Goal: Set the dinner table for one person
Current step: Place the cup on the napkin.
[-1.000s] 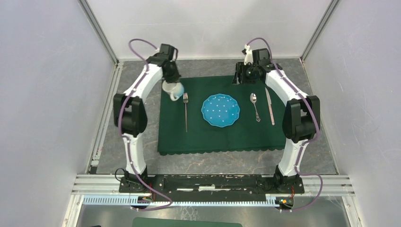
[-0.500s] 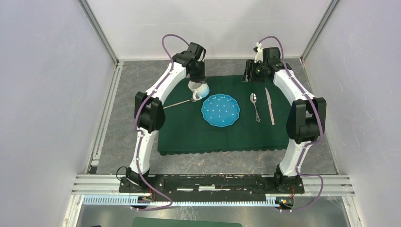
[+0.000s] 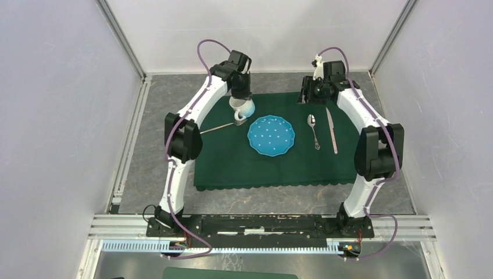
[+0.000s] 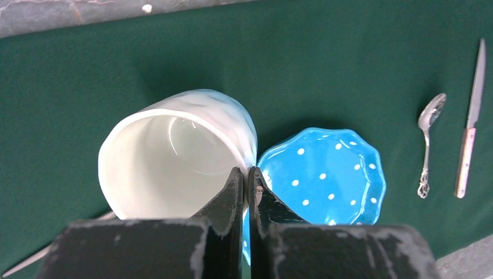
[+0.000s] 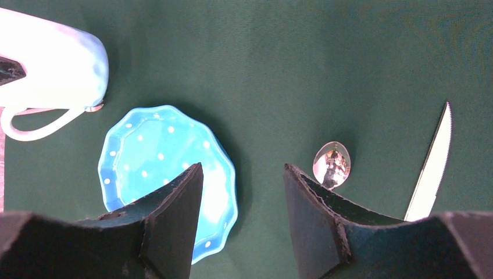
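Observation:
My left gripper (image 3: 239, 96) is shut on the rim of a white mug (image 3: 243, 108) and holds it tilted over the green cloth (image 3: 232, 163), just behind and left of the blue dotted plate (image 3: 271, 135). In the left wrist view one finger is inside the mug (image 4: 174, 157) and one outside, at the gripper (image 4: 248, 174). A fork (image 3: 224, 126) lies slanted left of the plate. A spoon (image 3: 314, 131) and a knife (image 3: 332, 129) lie to the plate's right. My right gripper (image 3: 307, 96) hovers open and empty behind the spoon (image 5: 332, 164). The cloth covers the middle of the dinner table (image 3: 261, 200).
White walls and aluminium posts close in the table on three sides. Both arm bases sit on a metal rail (image 3: 261, 224) at the near edge. The right wrist view shows the plate (image 5: 157, 151), the knife (image 5: 433, 165) and the mug (image 5: 52, 64).
My left arm carried the mug right, from the cloth's left edge to beside the plate. The fork turned from straight to slanted. The right arm shifted slightly right.

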`<action>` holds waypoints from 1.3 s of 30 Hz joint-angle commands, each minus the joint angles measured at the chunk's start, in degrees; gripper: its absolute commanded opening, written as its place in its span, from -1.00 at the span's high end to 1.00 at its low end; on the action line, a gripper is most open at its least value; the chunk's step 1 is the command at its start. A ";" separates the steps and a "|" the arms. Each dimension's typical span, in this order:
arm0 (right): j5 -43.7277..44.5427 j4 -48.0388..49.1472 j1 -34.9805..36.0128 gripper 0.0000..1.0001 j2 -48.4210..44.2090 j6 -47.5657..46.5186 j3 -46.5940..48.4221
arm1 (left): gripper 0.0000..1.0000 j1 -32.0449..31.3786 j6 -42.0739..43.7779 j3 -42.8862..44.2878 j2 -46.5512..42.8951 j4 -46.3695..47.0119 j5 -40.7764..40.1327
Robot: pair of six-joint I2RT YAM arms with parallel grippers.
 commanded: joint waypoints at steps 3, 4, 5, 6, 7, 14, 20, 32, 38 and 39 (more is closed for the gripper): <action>-0.11 1.82 0.10 -0.18 -3.40 0.45 -0.81 | 0.96 -1.51 2.92 4.88 -2.03 9.37 6.63; -0.07 1.99 0.10 -0.18 -3.69 0.45 -0.99 | 0.96 -1.77 2.92 5.29 -1.88 10.38 7.69; 0.12 1.85 0.10 -0.18 -3.95 0.45 -1.01 | 0.96 -1.96 2.77 5.76 -1.66 11.06 8.72; 0.21 1.90 0.10 -0.18 -4.02 0.45 -1.15 | 0.96 -2.13 2.56 6.23 -1.27 11.53 9.72; 0.38 1.96 0.11 -0.18 -4.22 0.36 -1.24 | 0.96 -2.35 2.38 6.55 -0.97 12.05 10.83; 0.86 2.22 0.09 -0.17 -5.42 0.28 -2.87 | 0.96 -4.19 2.38 6.72 0.79 14.90 18.60; 1.20 2.70 0.10 -0.17 -5.87 0.63 -3.60 | 0.96 -5.30 2.31 6.78 2.86 17.21 23.56; 1.94 3.91 0.12 -0.16 -7.55 0.94 -6.12 | 0.96 -6.20 0.56 11.70 8.06 21.88 25.86; 2.11 3.73 -0.05 -0.16 -8.19 0.46 -7.10 | 0.96 -6.09 3.34 11.64 6.75 20.51 19.52; 2.02 3.65 -0.05 -0.16 -8.20 0.45 -7.10 | 0.96 -6.05 4.07 11.64 6.51 20.06 18.02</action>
